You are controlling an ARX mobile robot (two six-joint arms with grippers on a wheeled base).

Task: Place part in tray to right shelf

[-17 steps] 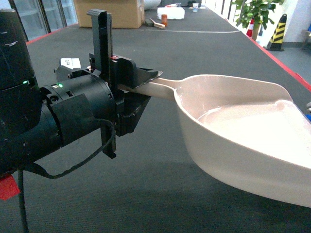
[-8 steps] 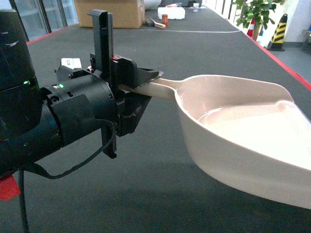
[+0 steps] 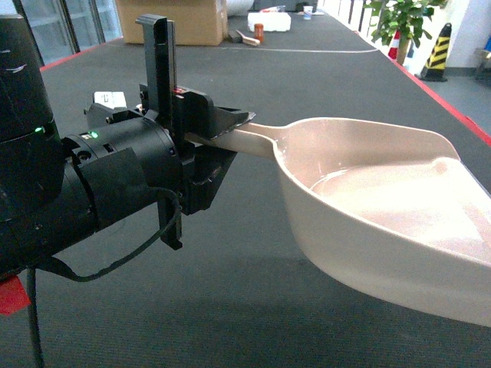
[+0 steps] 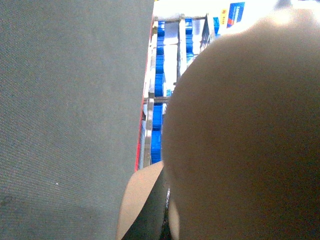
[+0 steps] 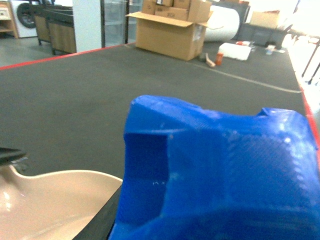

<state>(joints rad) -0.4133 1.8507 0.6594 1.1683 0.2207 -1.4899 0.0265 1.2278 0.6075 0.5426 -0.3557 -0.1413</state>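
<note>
My left gripper (image 3: 222, 136) is shut on the flat handle (image 3: 249, 138) of the beige tray (image 3: 368, 222) and holds it level above the dark floor. The tray's bowl is bare inside. From below, the tray (image 4: 240, 140) fills most of the left wrist view. The bright-blue part (image 5: 225, 170) fills the lower right wrist view, right at the jaws and off the floor, so the right gripper is shut on it; its fingers are hidden behind it. The tray's rim (image 5: 45, 197) lies just left of and below the part. A steel rack with blue crates (image 4: 159, 100) stands beyond the tray; I cannot tell if it is the right shelf.
Dark grey carpet floor (image 3: 230, 307) with a red border line (image 3: 445, 100) on the right. Far back stand a cardboard box (image 3: 184, 19), a white box (image 3: 268, 19), a potted plant (image 3: 403, 19) and a yellow-black cone (image 3: 439, 50).
The left gripper and tray have stayed put; the right gripper has risen and closed on the blue part.
</note>
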